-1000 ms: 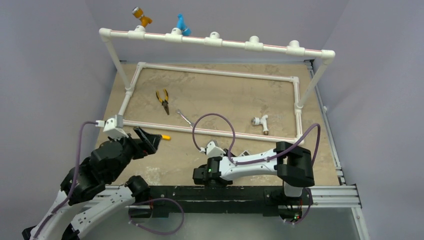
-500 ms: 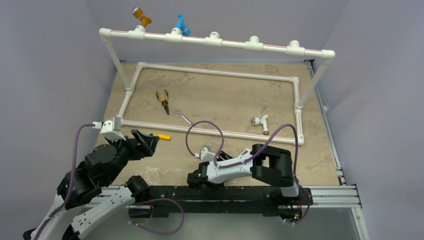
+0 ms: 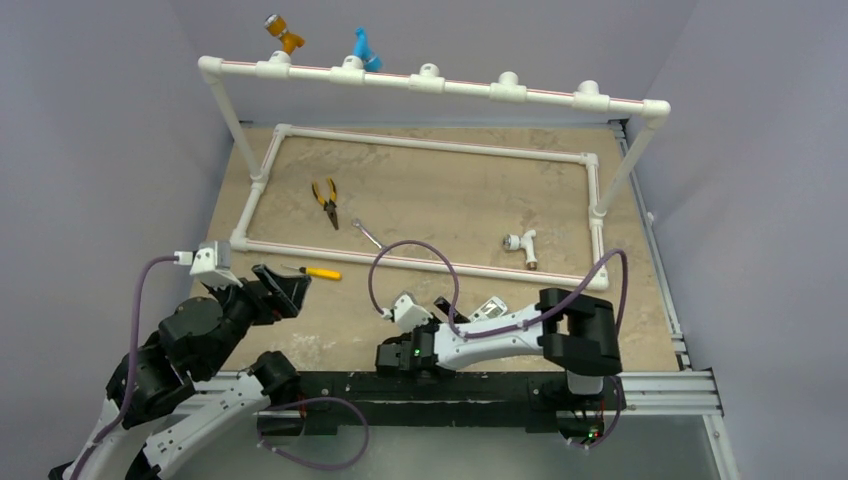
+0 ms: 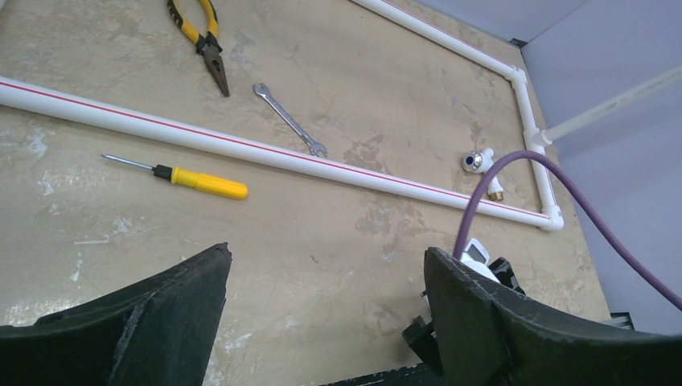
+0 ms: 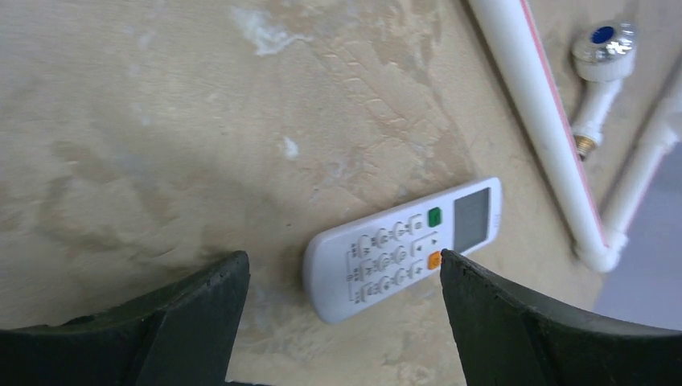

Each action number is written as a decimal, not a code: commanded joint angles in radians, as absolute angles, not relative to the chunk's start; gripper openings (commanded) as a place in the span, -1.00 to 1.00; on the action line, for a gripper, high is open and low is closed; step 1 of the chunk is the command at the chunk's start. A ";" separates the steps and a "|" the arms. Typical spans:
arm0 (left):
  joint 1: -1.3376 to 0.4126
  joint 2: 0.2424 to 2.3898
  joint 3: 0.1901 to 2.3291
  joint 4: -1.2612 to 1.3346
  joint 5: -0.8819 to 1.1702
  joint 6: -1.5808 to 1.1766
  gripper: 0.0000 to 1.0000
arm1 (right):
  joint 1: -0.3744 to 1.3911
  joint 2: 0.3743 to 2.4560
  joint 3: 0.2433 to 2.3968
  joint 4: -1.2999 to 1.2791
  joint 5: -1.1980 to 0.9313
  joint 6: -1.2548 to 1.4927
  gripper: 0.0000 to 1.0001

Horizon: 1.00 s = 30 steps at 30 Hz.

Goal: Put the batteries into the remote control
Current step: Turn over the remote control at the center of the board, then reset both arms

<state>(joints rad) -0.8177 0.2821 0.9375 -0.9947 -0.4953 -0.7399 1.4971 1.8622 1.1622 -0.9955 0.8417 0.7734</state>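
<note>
The remote control is a slim white handset lying flat on the table with its buttons and display facing up. My right gripper is open and low over the table, with the remote just ahead of its fingertips and touching neither. From above, the remote control lies right of the right gripper. My left gripper hovers open and empty at the left, and its wrist view shows only the remote's display end. The batteries are out of view.
A yellow-handled screwdriver lies near the left gripper. Pliers, a wrench and a white pipe fitting lie inside the white PVC frame. A raised pipe rail spans the back. A purple cable loops above the right wrist.
My right gripper has opened wide and its arm has shifted, leaving the remote lying free on the table. The left arm has drawn back slightly to the left.
</note>
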 commanded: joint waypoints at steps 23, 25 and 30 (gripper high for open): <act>-0.814 0.112 0.804 -1.061 -0.524 -0.735 0.69 | 0.681 0.915 0.397 0.179 -0.240 0.660 0.97; -0.813 0.088 0.795 -1.062 -0.535 -0.741 0.70 | 0.633 0.795 0.355 0.096 -0.182 0.664 0.97; -0.813 0.092 0.791 -1.056 -0.570 -0.734 0.73 | 0.532 0.529 0.249 -0.010 -0.176 0.747 0.97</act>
